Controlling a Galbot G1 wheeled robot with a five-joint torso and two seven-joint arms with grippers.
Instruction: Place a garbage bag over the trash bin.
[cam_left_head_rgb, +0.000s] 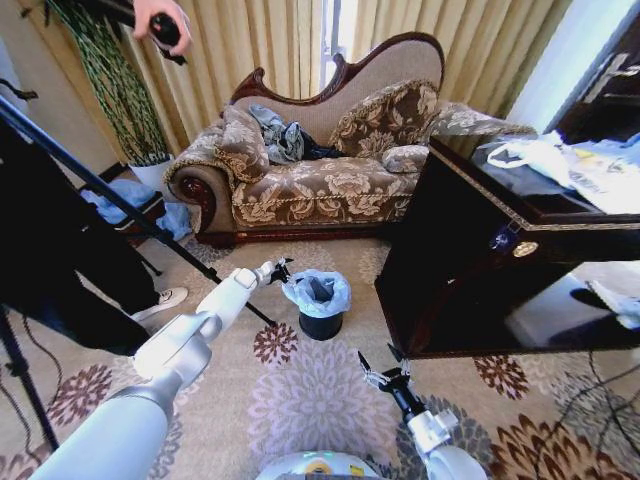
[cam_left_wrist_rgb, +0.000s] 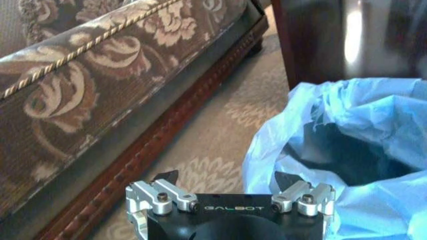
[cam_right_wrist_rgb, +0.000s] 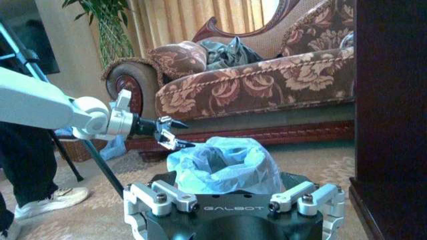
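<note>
Now our left gripper (cam_left_head_rgb: 281, 269) hangs with its fingers spread and empty just beside the garbage bag (cam_left_head_rgb: 318, 290), at its rim on the sofa (cam_left_head_rgb: 320, 180) side. Our right gripper (cam_left_head_rgb: 378, 368), also spread and empty, waits well back over the carpet (cam_left_head_rgb: 300, 400). The bag lines the trash bin (cam_left_head_rgb: 321, 325), which stands upright between sofa and dark cabinet (cam_left_head_rgb: 480, 270), long axis vertical, mouth up. We judge the loose, puffy rim could snag on a fingertip and lift off, or a nudge could tip the bin.
</note>
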